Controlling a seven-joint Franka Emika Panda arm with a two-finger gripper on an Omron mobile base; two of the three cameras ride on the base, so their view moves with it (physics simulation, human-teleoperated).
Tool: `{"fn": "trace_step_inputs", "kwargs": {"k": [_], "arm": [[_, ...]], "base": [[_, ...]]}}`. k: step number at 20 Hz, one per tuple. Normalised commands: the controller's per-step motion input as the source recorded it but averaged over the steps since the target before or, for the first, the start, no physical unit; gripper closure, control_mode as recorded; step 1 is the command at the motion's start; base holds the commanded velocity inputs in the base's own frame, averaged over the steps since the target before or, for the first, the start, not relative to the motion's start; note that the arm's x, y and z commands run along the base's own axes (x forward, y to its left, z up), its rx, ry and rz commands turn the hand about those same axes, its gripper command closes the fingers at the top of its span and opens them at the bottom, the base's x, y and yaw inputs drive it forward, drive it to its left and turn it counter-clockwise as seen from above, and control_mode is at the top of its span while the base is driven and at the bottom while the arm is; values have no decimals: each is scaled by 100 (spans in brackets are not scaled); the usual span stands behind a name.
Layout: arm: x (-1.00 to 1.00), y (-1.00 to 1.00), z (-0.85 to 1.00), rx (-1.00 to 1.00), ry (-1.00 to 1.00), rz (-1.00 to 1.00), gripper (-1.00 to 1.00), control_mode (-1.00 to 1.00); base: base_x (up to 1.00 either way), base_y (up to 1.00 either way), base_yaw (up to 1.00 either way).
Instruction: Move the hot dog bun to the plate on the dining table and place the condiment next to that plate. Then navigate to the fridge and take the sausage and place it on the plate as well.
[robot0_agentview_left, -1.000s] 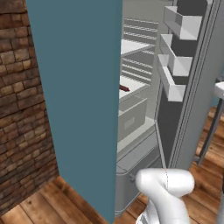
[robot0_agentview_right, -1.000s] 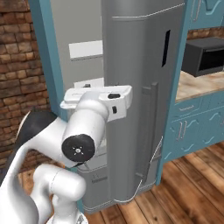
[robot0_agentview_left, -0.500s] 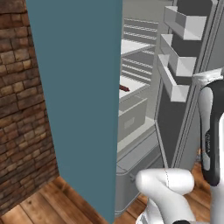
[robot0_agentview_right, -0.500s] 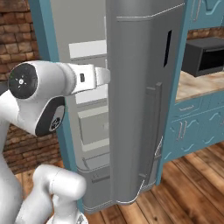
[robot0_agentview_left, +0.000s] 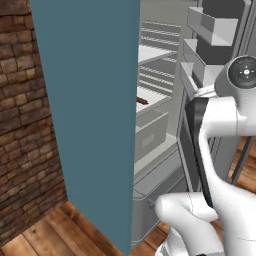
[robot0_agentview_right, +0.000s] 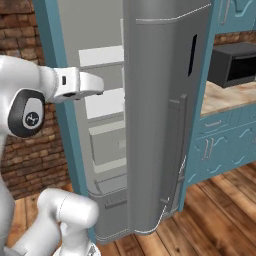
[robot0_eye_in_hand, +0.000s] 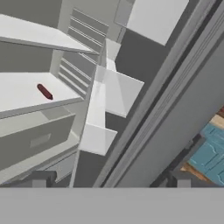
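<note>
sausage (robot0_eye_in_hand: 44, 92) on fridge (robot0_agentview_right: 165, 125) shelf, half hidden left-base.

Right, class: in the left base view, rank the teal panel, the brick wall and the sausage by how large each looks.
1. Teal panel, largest, though it is nearest the camera.
2. Brick wall, cut by the picture's edge, so its true size is unsure.
3. Sausage, a tiny sliver on a fridge shelf.

Fridge (robot0_agentview_left: 170, 95) open w/ sausage (robot0_agentview_left: 142, 100) on mid shelf, teal panel (robot0_agentview_left: 90, 110) left, arm (robot0_agentview_left: 220, 130) near right.
</note>
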Motion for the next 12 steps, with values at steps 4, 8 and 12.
{"fn": "trace_step_inputs", "kwargs": {"k": [4,8,12], "arm": [[71,0,-22,0,2,0,-100,-100],[80,0,0,-1,0,0,-100,-100],[80,0,0,-5,0,0,-100,-100]], "base": [[0,0,0],[0,0,0],[0,0,0]]}}
